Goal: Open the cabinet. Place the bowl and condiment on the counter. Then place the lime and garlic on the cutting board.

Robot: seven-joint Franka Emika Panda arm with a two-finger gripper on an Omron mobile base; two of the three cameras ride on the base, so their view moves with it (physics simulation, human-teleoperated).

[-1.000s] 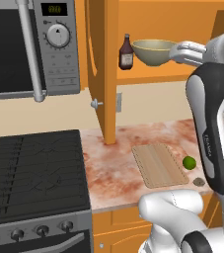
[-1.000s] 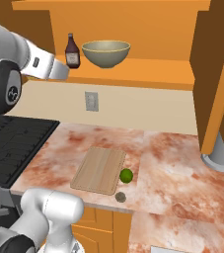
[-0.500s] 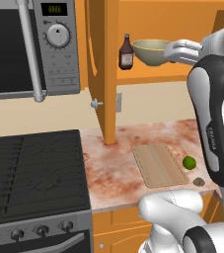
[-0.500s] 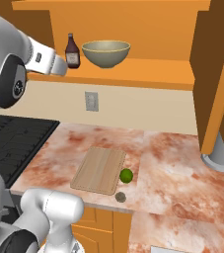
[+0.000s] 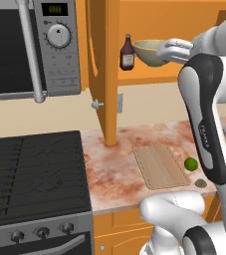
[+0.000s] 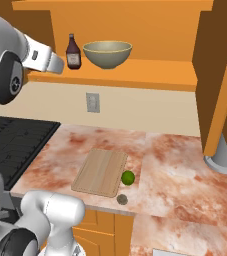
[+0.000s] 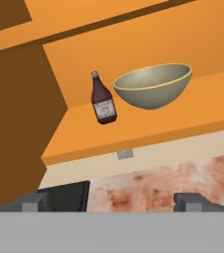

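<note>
While the gripper [image 7: 111, 200] hangs with jaws wide apart and empty, the bowl [image 7: 153, 85] sits ahead on the cabinet [image 7: 133, 123] shelf, the condiment [image 7: 103, 104] just beside it; a careless reach probably tips that bottle.

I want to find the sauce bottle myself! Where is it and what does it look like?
Look up into the open orange cabinet above the counter. On its shelf stand two things side by side: a wide olive bowl and the condiment bottle. The bottle is the small, dark brown one with a narrow neck and pale label.
</note>
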